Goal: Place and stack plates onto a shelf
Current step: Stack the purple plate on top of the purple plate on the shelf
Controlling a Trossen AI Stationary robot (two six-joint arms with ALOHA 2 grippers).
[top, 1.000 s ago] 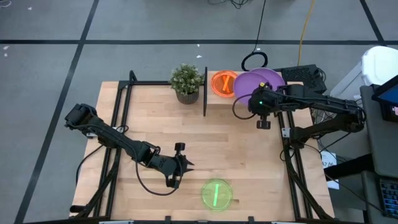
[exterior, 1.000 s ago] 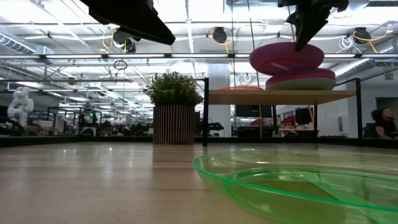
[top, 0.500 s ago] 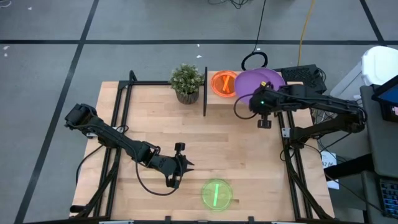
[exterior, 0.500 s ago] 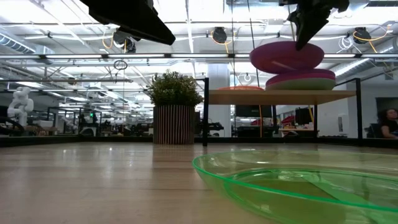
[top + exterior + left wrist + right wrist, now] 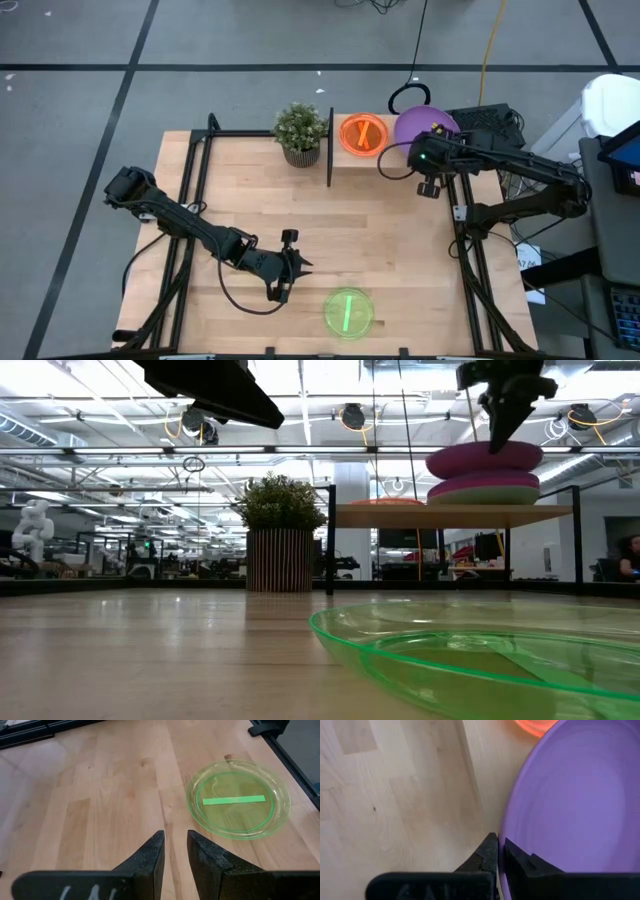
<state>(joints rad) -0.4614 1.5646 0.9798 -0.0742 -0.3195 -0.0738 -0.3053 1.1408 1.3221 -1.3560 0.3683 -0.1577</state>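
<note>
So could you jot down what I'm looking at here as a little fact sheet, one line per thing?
Right gripper: over the shelf, shut on the rim of the purple plate
Purple plate: held just above the plates stacked on the shelf, slightly tilted
Stack under it: how many plates cannot be told
Orange plate: flat on the shelf, beside the stack
Green plate: on the table, near its front edge, untouched
Left gripper: low over the table beside the green plate, fingers slightly apart, holding nothing
Potted plant: at the table's back edge, beside the shelf

Two dark jointed arms with black looping cables; right arm [image 5: 500, 165] bears a green indicator light; left gripper [image 5: 174, 855] has matte black wedge fingers.
</note>
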